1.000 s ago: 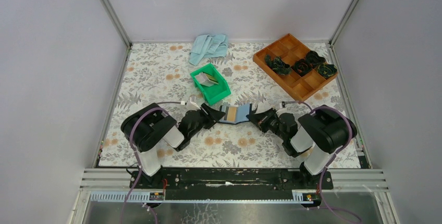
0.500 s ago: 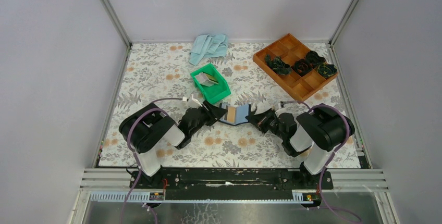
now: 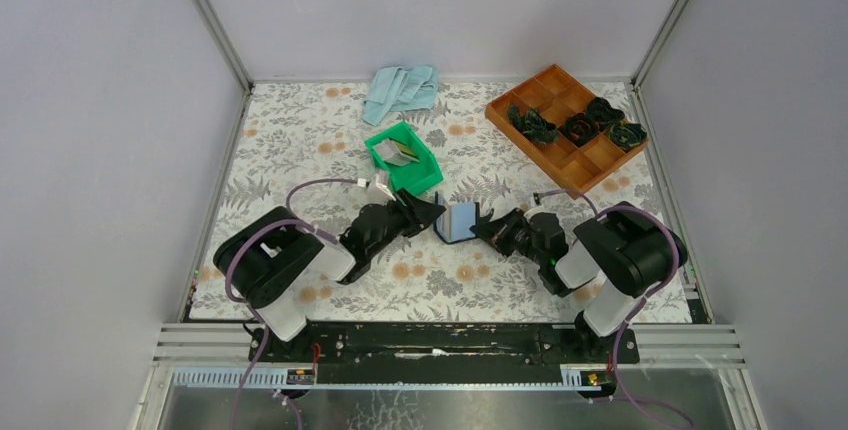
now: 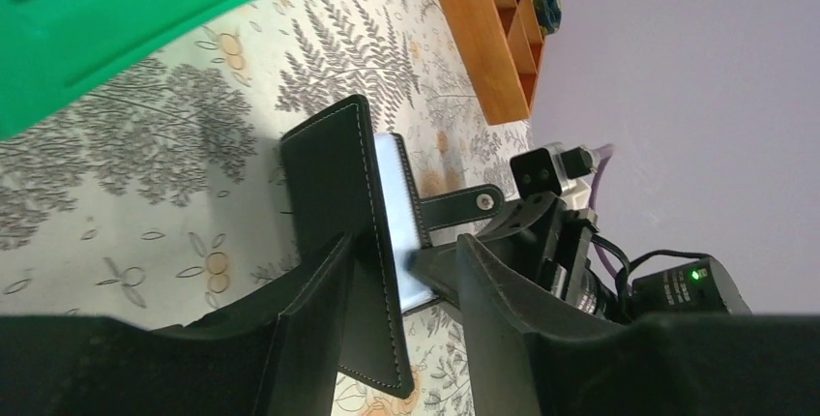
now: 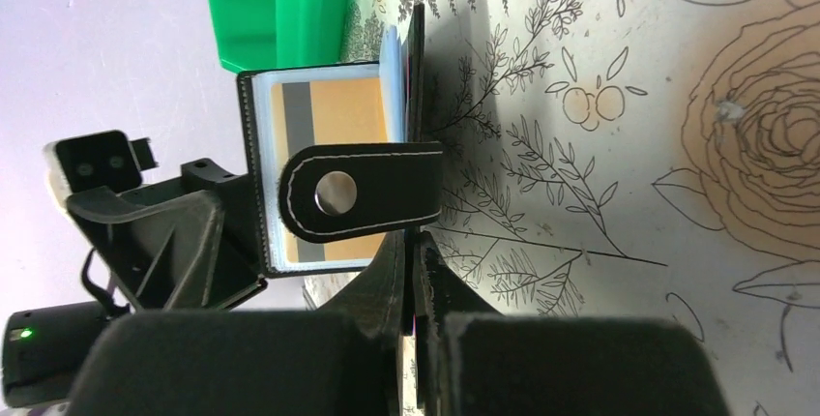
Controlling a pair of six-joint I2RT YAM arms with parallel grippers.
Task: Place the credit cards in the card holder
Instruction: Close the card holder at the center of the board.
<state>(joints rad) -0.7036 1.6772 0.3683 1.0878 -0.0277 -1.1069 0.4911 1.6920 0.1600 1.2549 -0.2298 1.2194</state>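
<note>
In the right end effector [image 5: 411,252], the card holder [image 5: 372,205] stands pinched.

On the flower-patterned table [image 3: 300,140], a black folding leather card holder [image 3: 458,222] is found at the middle of the near half, between the 2 grippers: the left gripper [image 3: 428,214] at its left, the right gripper [image 3: 487,229] at its right. 1 tan plastic credit card [image 5: 340,111] is lodged inside it. Just behind it, slightly leftward, a green plastic bin [image 3: 417,188] is placed, with a few greyish flat cards [image 3: 397,154] in it. Behind the bin, at the far edge, a crumpled light-blue cloth [image 3: 402,90] is laid. In the far right corner a brown wooden compartment tray [image 3: 575,172] is set, with dark green bundles [image 3: 578,129] in several compartments.
</note>
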